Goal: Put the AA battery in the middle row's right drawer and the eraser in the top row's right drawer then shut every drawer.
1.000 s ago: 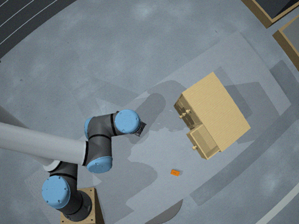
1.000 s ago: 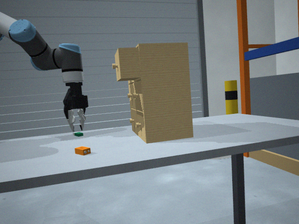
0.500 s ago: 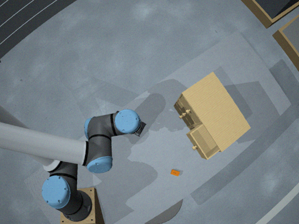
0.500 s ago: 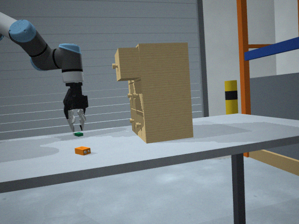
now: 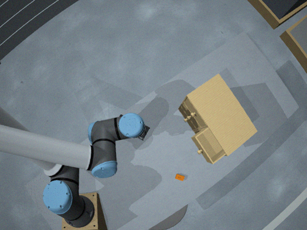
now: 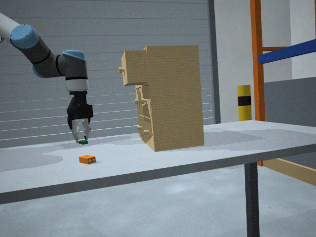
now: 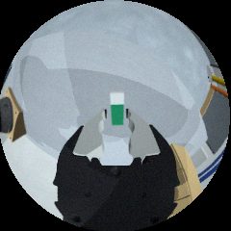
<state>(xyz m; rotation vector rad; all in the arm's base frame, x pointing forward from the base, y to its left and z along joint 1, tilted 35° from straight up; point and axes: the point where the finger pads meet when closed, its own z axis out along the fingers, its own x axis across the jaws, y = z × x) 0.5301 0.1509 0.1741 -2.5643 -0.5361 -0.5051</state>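
Note:
The eraser, a small green and white block [image 6: 83, 141] [image 7: 117, 119], is between the fingertips of my gripper [image 6: 81, 140] [image 7: 115, 109], low at the table. The gripper is partly open, with a gap on each side of the eraser in the wrist view. The wooden chest [image 5: 221, 115] [image 6: 176, 97] stands upright. Its top right drawer [image 5: 210, 145] [image 6: 136, 67] is pulled well out, and no object shows in it. The lower drawers show only at a steep angle; I cannot tell how fully each is shut. The AA battery is not visible.
An orange block [image 5: 179, 177] [image 6: 87, 159] with two silvery round spots on one end lies on the table [image 6: 132, 176], in front of the chest and towards the table's near edge in the exterior view. The pulled-out drawer overhangs the table on the chest's front side.

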